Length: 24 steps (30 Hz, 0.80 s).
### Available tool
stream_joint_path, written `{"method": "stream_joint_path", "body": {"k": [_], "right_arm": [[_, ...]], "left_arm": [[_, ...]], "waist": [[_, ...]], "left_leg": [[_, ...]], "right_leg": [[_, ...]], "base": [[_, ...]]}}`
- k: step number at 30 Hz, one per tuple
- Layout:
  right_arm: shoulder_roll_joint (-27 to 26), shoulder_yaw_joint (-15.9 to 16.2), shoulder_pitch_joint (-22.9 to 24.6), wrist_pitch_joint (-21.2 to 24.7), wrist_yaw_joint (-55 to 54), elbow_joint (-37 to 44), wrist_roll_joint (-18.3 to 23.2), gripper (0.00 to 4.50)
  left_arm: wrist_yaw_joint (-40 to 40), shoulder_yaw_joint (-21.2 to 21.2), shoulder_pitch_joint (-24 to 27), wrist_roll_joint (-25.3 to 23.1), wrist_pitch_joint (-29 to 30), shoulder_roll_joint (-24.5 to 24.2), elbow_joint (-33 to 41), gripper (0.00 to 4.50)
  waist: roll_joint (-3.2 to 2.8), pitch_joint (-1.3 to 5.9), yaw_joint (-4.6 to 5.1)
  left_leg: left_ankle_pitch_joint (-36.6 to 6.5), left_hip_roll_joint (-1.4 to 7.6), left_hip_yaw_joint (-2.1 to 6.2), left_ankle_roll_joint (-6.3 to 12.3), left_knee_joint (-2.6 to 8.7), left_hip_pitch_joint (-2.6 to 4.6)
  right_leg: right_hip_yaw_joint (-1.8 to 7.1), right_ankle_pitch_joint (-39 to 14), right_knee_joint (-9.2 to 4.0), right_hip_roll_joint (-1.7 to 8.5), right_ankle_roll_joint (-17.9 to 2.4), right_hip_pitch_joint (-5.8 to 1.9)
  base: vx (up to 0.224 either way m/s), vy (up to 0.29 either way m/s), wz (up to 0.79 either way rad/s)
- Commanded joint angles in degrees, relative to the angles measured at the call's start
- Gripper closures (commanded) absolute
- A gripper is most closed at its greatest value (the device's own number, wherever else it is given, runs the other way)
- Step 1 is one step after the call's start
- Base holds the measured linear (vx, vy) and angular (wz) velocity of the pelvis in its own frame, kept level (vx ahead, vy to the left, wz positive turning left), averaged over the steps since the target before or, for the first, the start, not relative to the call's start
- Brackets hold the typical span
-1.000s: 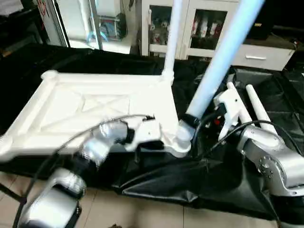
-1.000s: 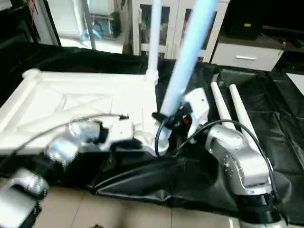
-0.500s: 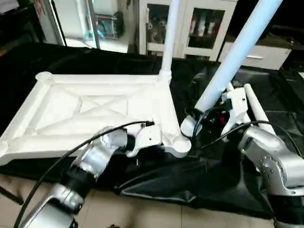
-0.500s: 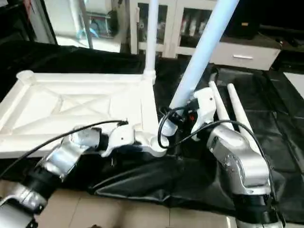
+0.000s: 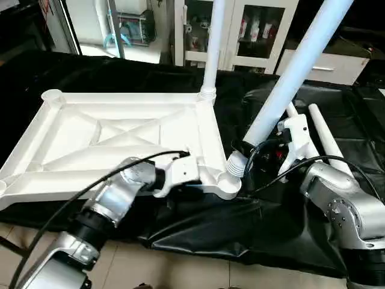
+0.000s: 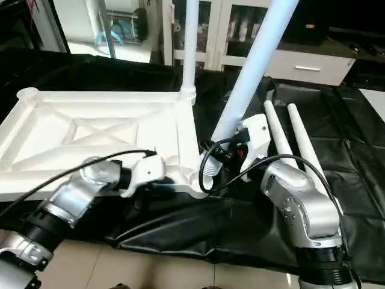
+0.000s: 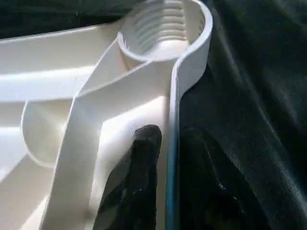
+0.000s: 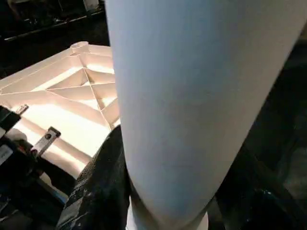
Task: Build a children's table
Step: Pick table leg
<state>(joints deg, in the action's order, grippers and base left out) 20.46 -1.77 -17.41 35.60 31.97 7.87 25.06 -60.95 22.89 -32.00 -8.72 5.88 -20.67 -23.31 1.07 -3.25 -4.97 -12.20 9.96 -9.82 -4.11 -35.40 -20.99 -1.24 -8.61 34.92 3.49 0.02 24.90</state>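
Note:
The white tabletop lies underside up on a black cloth. One white leg stands upright in its far right corner socket. My left gripper is shut on the tabletop's near rim, one finger inside and one outside, just short of the near right socket, which is empty. My right gripper is shut on a second leg. This leg leans up to the right, and its ribbed end hovers just beside that socket. Two more legs lie on the cloth at the right.
The black cloth hangs over the near edge onto a tiled floor. A white cabinet with glass doors stands behind the work. My right forearm fills the near right.
The held leg's ribbed end has shifted slightly and is just beside the near right socket, and the leg leans more. The left gripper stays on the rim. The camera has shifted.

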Motion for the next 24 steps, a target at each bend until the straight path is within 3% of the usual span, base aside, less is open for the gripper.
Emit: {"method": "stream_joint_path", "body": {"k": [1, 6, 12, 13, 18, 24], "right_arm": [[0.34, 0.0, 0.2, 0.12, 0.81, 0.82, 0.25, 2.64], [0.67, 0.17, 0.18, -0.03, 1.11, 0.68, 0.2, 2.64], [0.81, 0.33, 0.07, 0.14, 1.25, 0.86, 0.14, 2.64], [0.76, 0.35, 0.02, 0.13, 1.34, 0.79, 0.06, 2.64], [0.75, 1.52, 0.12, -0.7, 1.68, -0.31, -1.1, 2.64], [0.24, 3.08, -0.29, -1.93, 1.83, -2.32, -2.36, 2.64]], "left_arm": [[-0.89, -0.11, 0.15, -0.07, 0.58, -1.17, 1.07, 3.46], [-1.21, -0.05, 0.85, 0.19, 0.38, -2.02, 1.71, 3.46], [-0.72, 0.2, 1.53, 0.36, -0.56, -2.01, 1.82, 3.46], [-0.45, 0.09, 1.6, 0.56, -1.0, -1.78, 1.58, 3.74], [0.09, -0.74, 2.18, 2.03, -1.81, -0.63, 0.69, 4.2], [-0.67, -0.45, 3.51, 2.49, -1.79, -0.96, 1.66, 4.49]], "waist": [[0.65, 3.78, 0.05], [0.7, 3.84, 0.05], [0.88, 3.74, 0.07], [0.87, 3.75, 0.07], [0.77, 3.79, 0.03], [1.02, 3.77, 0.24]], "left_leg": [[-9.02, 2.47, 0.67, 0.97, 4.88, 0.31], [-8.21, 2.46, 0.55, 1.17, 4.79, 0.28], [-9.0, 2.43, 0.57, 0.86, 4.81, 0.26], [-8.86, 2.45, 0.58, 0.86, 4.83, 0.28], [-8.46, 2.46, 0.53, 0.98, 4.76, 0.32], [-8.29, 2.44, 0.49, 1.03, 4.74, 0.22]], "right_leg": [[1.96, -18.19, -4.16, 4.0, -8.97, -3.12], [1.98, -15.79, -3.91, 4.04, -9.92, -3.27], [1.99, -18.4, -4.18, 4.07, -9.09, -3.22], [1.98, -18.15, -4.13, 4.05, -9.12, -3.21], [1.98, -16.3, -3.98, 4.01, -9.83, -3.22], [1.97, -16.08, -3.9, 4.01, -10.04, -3.3]], "base": [[0.0, 0.0, 0.0], [0.0, 0.0, 0.0], [0.0, 0.0, 0.0], [0.0, 0.0, 0.0], [0.0, 0.0, 0.0], [0.0, 0.0, 0.0]]}}
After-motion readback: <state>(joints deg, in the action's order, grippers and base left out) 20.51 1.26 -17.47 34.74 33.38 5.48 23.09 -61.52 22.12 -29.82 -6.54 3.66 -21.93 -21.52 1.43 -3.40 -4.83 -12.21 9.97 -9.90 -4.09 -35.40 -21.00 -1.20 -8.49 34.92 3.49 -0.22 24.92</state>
